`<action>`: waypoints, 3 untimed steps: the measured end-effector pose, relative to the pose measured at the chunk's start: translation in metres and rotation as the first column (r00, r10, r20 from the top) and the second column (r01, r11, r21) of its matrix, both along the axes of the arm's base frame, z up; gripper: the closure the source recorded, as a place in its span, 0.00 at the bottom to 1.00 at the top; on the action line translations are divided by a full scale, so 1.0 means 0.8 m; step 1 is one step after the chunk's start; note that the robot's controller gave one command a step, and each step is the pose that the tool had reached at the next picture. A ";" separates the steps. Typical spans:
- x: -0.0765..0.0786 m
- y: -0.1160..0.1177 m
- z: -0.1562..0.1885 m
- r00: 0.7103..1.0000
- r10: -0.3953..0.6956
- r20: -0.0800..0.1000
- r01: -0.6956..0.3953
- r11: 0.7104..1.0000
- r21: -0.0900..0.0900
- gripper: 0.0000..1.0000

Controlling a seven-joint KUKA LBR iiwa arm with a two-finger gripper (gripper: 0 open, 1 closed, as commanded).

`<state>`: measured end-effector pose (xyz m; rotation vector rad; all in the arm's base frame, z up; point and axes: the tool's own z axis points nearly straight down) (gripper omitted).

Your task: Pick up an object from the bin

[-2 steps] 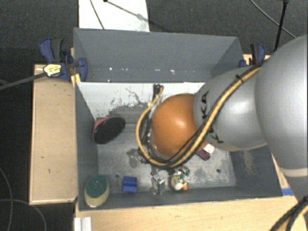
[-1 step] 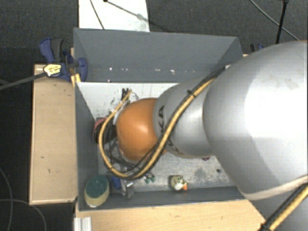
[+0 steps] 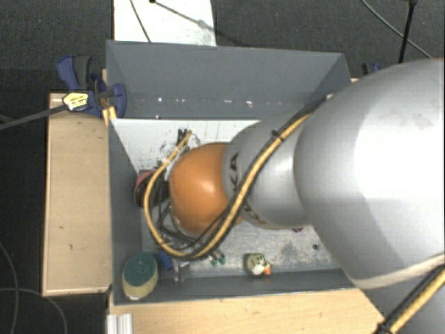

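Green round sponge (image 3: 140, 275) in grey metal bin's (image 3: 222, 75) lower-left corner. End effector (image 3: 160, 214) nearby, opening impossible to tell.

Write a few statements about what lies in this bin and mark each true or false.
1. A round green-topped pad lies in the lower left corner of the grey metal bin. True.
2. A small orange-and-white object lies against the bin's upper wall. False: it lies by the lower wall.
3. The arm's orange dome cover hangs over the bin's floor. True.
4. The pad lies right of the small object. False: it lies left of it.
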<state>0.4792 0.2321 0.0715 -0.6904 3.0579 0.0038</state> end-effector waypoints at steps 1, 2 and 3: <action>0.002 0.001 0.025 1.000 -0.004 0.002 0.004 1.000 0.001 1.00; 0.003 0.002 0.045 1.000 -0.007 0.002 0.007 1.000 0.001 1.00; 0.005 0.002 0.075 1.000 -0.011 0.002 0.011 1.000 0.001 1.00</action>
